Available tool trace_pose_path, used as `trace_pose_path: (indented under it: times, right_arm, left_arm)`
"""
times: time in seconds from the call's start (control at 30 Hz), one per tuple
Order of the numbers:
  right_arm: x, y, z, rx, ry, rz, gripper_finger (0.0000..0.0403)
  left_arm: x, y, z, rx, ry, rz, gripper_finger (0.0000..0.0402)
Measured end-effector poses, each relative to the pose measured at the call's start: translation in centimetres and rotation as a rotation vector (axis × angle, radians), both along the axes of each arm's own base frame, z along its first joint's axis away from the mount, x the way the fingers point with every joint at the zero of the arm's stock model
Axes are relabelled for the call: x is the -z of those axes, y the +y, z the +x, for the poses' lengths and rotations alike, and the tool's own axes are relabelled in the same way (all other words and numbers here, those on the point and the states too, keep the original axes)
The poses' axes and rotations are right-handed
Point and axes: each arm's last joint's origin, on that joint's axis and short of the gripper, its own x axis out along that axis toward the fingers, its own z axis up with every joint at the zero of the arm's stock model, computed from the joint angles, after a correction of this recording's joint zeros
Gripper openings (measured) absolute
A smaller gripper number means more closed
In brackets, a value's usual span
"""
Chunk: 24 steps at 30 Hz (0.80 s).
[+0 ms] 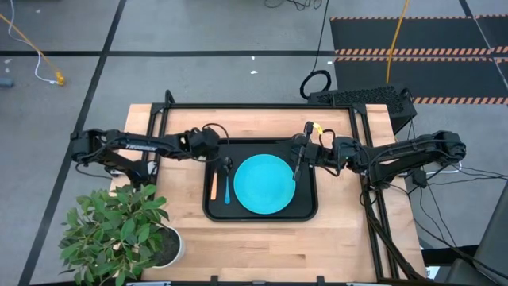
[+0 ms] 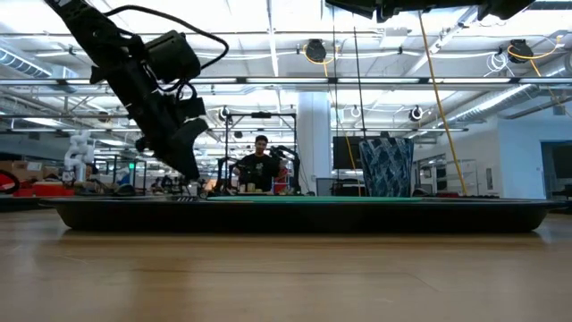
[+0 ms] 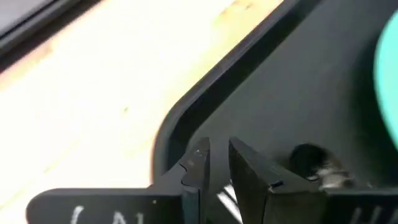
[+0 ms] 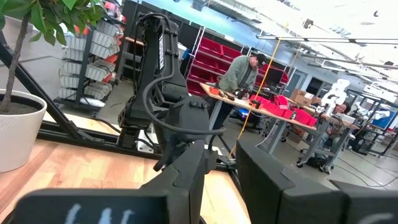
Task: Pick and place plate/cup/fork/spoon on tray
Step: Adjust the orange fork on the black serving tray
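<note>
While the overhead camera looks straight down, the black tray (image 1: 261,213) sits mid-surface (image 1: 333,238) with the turquoise plate (image 1: 265,183) lying flat inside it, and the fork (image 1: 213,186) and spoon (image 1: 227,185) lie side by side in the tray's left part, just beside the plate. The left gripper (image 1: 225,163) hangs over the tray's upper-left corner, right above the fork's head end; the right gripper (image 1: 299,163) reaches over the tray's upper-right part at the plate's edge. A potted plant (image 1: 119,226) stands at the surface's near-left corner. From table height, the tray (image 2: 304,215) stretches wide across the picture, the left gripper (image 2: 190,174) dips to its rim, and a person (image 2: 260,165) sits far behind. Through the left wrist camera, the left gripper (image 3: 219,165) shows its fingers (image 3: 249,171) nearly pressed together with a slim gap, over the tray floor (image 3: 298,93); whether it pinches anything I cannot tell. Through the right wrist camera, the right gripper (image 4: 221,177) shows fingers slightly spread, holding nothing visible; the cup is nowhere I can make out.
</note>
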Motion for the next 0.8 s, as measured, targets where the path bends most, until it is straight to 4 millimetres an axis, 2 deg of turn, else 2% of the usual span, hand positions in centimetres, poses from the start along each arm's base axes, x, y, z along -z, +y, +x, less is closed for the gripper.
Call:
trace_pose_path:
  times: [0.23, 0.8]
  right_arm:
    - [0.0, 0.0, 0.0, 0.0, 0.0, 0.0, 0.0086]
    - [-0.08, 0.0, -0.01, 0.0, -0.008, 0.001, 0.0086]
  left_arm:
    - [0.98, 0.21, -0.73, -0.032, 0.084, -0.076, 0.0063]
    - [0.96, 0.41, -0.78, -0.026, 0.07, -0.107, 0.0062]
